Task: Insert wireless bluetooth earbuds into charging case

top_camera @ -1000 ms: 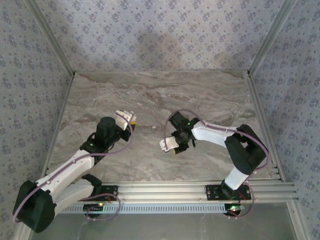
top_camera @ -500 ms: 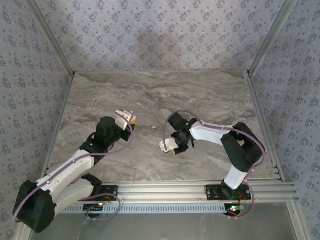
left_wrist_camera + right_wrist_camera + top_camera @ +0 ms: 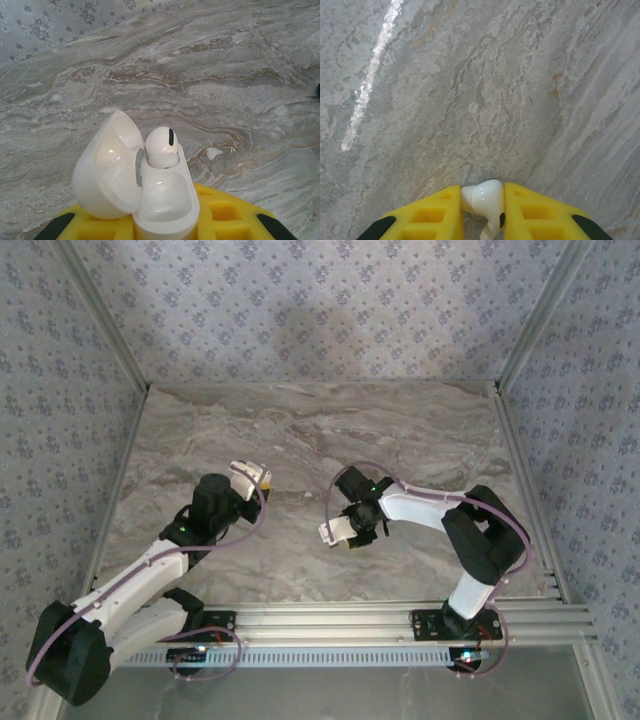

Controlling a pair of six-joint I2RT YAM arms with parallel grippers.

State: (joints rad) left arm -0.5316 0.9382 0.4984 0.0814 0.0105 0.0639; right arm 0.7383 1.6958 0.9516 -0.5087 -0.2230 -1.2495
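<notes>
Seemingly halfway: clamps the open charging case in the left gripper with one earbud seated; pinches the second earbud in the right gripper, not yet inserted.

Grey marbled table, streaked with paler bands and thin brown veins, set between three walls papered in blue-grey with a small repeating flower print. Slanted metal posts at the two far corners. Along the near edge, parallel aluminium rails, and just below them a pale slotted strip. In the right wrist view, a long bright glare streak slanting across the stone. In the left wrist view, a small white fleck among brown veins, papered wall beyond at the top left.
</notes>
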